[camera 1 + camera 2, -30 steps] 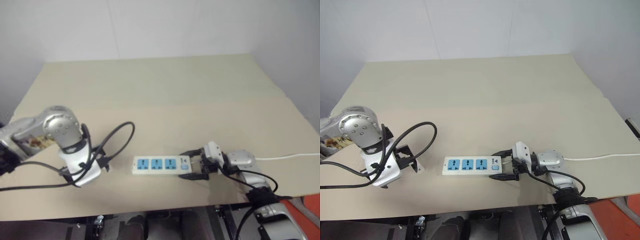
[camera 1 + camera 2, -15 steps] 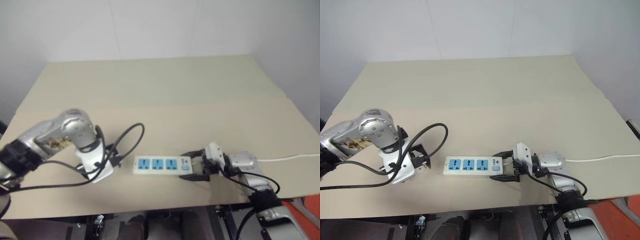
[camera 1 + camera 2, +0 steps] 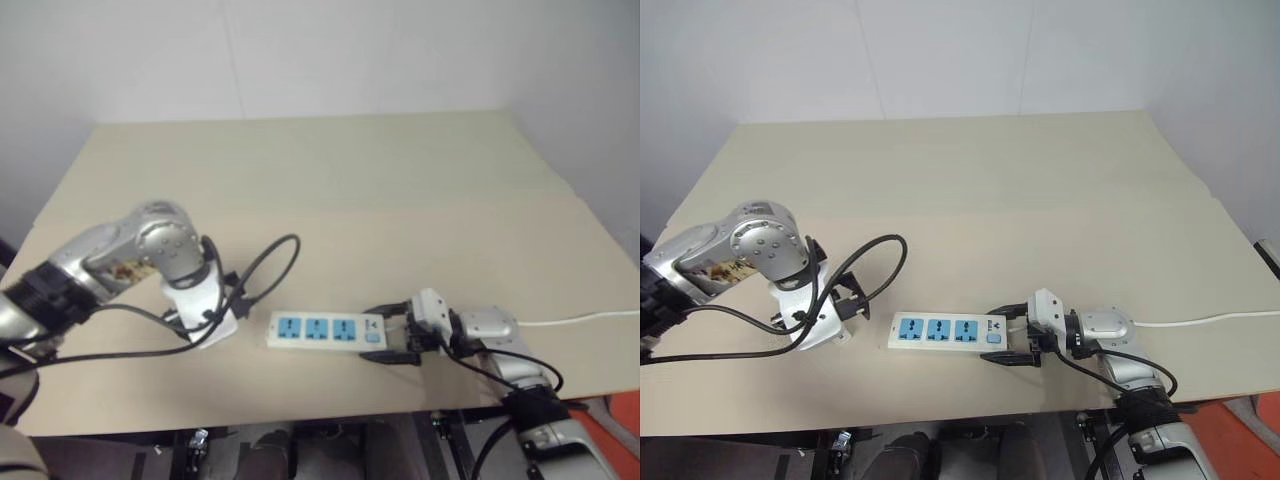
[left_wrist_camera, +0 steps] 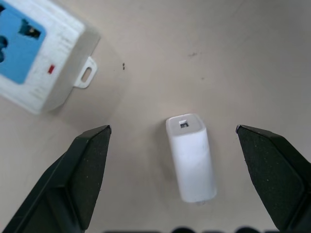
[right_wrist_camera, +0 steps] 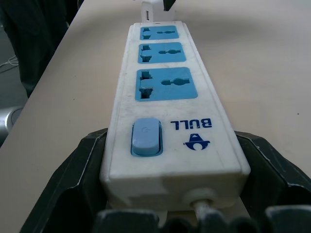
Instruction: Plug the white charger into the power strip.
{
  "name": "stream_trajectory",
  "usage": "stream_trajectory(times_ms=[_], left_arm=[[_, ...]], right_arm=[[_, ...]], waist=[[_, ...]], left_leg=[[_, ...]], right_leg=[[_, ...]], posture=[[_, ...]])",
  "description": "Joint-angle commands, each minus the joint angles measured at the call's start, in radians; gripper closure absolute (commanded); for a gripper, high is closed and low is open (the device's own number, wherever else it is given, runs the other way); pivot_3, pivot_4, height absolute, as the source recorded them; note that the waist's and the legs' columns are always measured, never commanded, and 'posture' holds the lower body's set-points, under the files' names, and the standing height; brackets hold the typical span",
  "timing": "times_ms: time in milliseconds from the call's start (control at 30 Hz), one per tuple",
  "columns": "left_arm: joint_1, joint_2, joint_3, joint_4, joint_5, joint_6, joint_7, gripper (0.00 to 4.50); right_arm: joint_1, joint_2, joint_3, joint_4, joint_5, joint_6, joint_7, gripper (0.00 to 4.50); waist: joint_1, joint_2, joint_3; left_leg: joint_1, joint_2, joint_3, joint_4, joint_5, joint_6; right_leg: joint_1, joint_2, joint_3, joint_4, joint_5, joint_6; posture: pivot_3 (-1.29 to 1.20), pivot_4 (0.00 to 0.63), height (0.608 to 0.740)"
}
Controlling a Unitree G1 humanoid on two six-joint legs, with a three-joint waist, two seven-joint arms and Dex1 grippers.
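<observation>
Two grippers: both at the near edge of the beige table [image 3: 970, 190], one at each end of the strip.
Right gripper [image 3: 1012, 336]: white boxy housing with two black fingers, lying low and pointing along the table toward the robot's left; its fingers sit against both long sides of the strip's switch end, clamped on it.
Power strip [image 3: 945, 331]: long white plastic bar with three blue sockets and a small blue switch, flat on the table; in the right wrist view [image 5: 165, 111] the switch is nearest the fingers, blue "BULL" lettering beside it, the sockets running away in a row.
Cord: thin white cord [image 3: 1200, 319] lies on the table beyond the right gripper, running toward the table's right edge.
Left gripper [image 4: 172, 165]: pointing down at the table just beyond the strip's far end, black fingers [image 4: 87, 165] spread wide, touching nothing.
White charger [image 4: 191, 164]: small rounded white plastic block lying flat on the table between the spread left fingers, clear of both; near the strip's end, not touching it.
Black cable [image 3: 875, 262]: loops off the left wrist above the table.
Far: white wall [image 3: 940, 50] behind the table.
</observation>
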Motion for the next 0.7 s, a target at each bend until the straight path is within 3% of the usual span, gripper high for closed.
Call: stream_trajectory(times_ms=[33,700], left_arm=[[-0.036,0.012,-0.016,-0.003,-0.017,0.001,-0.003,0.00],[-0.023,-0.014,-0.034,0.048,0.043,-0.047,-0.003,0.00]], right_arm=[[0.024,-0.020,0.014,0.009,-0.035,0.015,-0.010,1.07],[0.039,-0.026,0.016,-0.025,-0.034,0.035,-0.037,1.07]], waist=[[0.000,0.000,0.000],[0.001,0.000,0.000]], left_leg=[[0.000,0.000,0.000,0.000,0.000,0.000],[0.000,0.000,0.000,0.001,0.000,0.000]], right_leg=[[0.000,0.000,0.000,0.000,0.000,0.000],[0.000,0.000,0.000,0.000,0.000,0.000]], posture=[[0.00,0.150,0.740],[0.00,0.150,0.740]])
